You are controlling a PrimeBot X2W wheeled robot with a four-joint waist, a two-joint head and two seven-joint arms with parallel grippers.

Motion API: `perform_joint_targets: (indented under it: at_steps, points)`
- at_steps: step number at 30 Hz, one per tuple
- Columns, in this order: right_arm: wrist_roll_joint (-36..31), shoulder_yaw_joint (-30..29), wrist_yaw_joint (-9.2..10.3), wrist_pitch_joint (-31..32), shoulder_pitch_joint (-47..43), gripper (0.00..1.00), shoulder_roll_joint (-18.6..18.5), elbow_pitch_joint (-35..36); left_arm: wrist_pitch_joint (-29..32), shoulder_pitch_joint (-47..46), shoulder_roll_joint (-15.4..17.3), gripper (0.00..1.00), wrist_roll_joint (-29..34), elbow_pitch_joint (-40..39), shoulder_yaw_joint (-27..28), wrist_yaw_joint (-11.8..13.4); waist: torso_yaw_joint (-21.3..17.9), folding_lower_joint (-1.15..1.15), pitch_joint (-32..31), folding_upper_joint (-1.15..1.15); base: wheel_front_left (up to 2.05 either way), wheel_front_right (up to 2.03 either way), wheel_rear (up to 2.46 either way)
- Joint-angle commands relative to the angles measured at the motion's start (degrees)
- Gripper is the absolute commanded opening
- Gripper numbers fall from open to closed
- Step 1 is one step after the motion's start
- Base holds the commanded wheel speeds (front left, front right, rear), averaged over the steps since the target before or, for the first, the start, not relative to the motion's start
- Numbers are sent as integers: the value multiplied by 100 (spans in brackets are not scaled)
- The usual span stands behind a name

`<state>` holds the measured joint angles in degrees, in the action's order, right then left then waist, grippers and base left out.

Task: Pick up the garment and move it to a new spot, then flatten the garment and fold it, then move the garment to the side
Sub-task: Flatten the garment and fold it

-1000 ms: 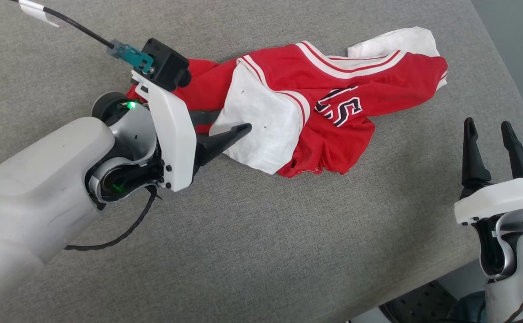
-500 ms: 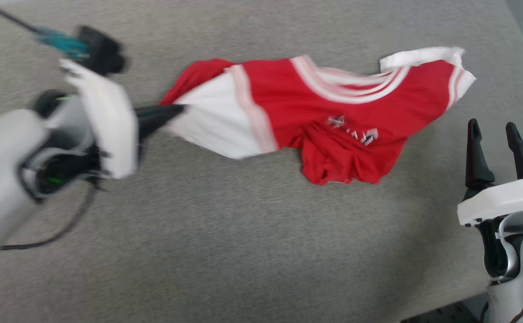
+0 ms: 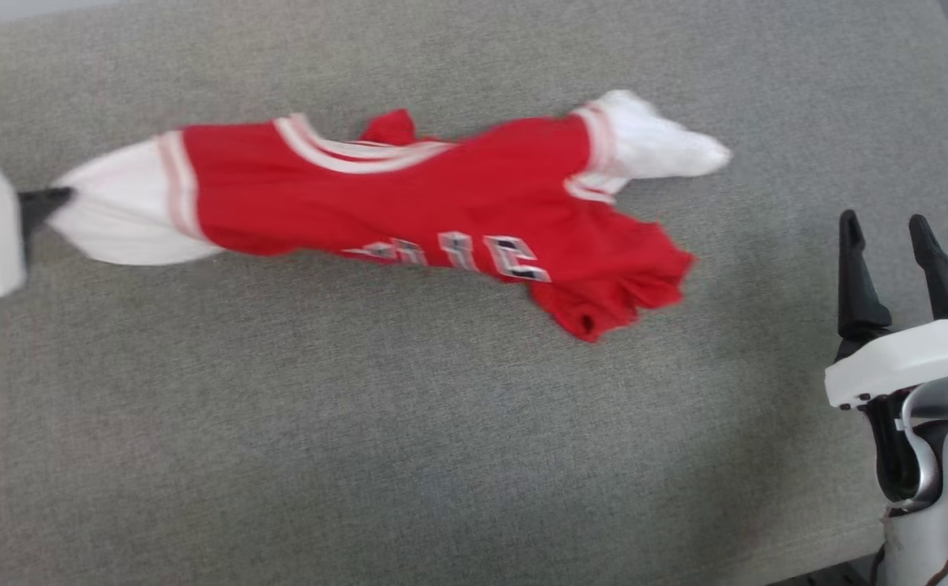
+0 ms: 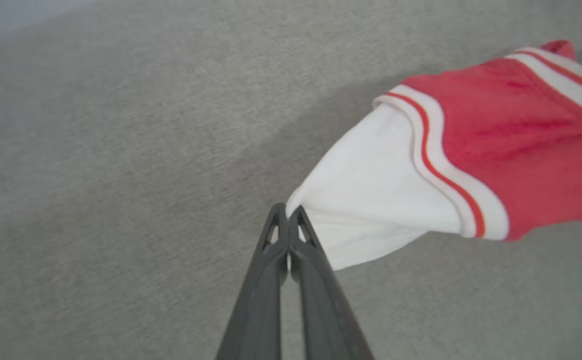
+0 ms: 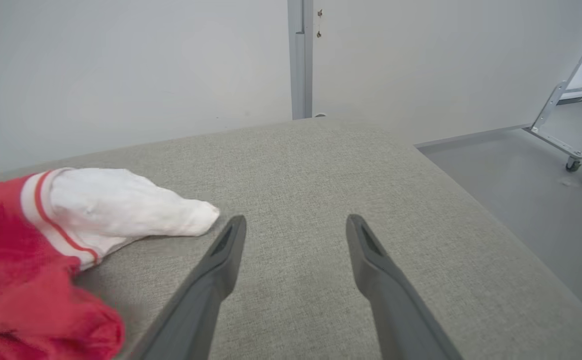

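Progress sits in the first step, by my reading. The left gripper has its jaws pressed together on the tip of one white sleeve of the red jersey. The jersey is strung out in a long band across the far half of the grey upholstered table, with the held sleeve at the far left and the free sleeve pointing right. The hem end is bunched at the shirt's near right, and the number patch is creased. So the pick-up looks done and the shift to a new spot looks under way. Flattening, folding and setting aside are all left. The right gripper waits at the near right, jaws spread wide with nothing between them.

In the head view the left gripper is cut by the picture's edge and its grip is hard to read. The left wrist view settles it: both fingers meet on the sleeve's very corner, and a soft shadow beneath suggests this end is raised off the surface. The head view lays out the whole shirt, with the striped collar trim on its far side.

In the right wrist view the free sleeve lies limp and seems close to one fingertip. The head view shows bare table between them. That wrist view also takes in a pale wall, a grey floor and a wheeled metal frame beyond the table's right edge.
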<state>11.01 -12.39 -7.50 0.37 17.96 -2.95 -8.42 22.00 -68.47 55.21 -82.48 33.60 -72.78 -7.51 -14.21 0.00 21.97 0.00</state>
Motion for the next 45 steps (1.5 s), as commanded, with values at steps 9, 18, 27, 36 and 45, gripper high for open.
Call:
perform_joint_targets:
  at_steps: [9,18,27,36,45]
  points:
    - [-18,-46,2,105,-194,100,1,170,-240,-32,-250,0,376,1352,-4,134,-136,0,-27,0,0,0,0]
    - [-76,4,2,245,-226,100,0,321,-568,151,-690,89,518,1847,-18,16,-89,0,-63,0,0,0,0]
    - [-148,94,2,505,-240,100,-134,403,-1907,270,-890,100,577,1635,147,1,327,0,-262,0,0,0,0]
    - [-100,354,2,1051,-100,100,-522,374,-3620,1078,-1418,100,487,1314,526,155,904,0,-521,0,0,0,0]
    - [280,761,3,2029,367,100,-1478,283,-3716,3086,-2259,100,3006,-704,3506,1187,1643,0,-606,0,0,0,0]
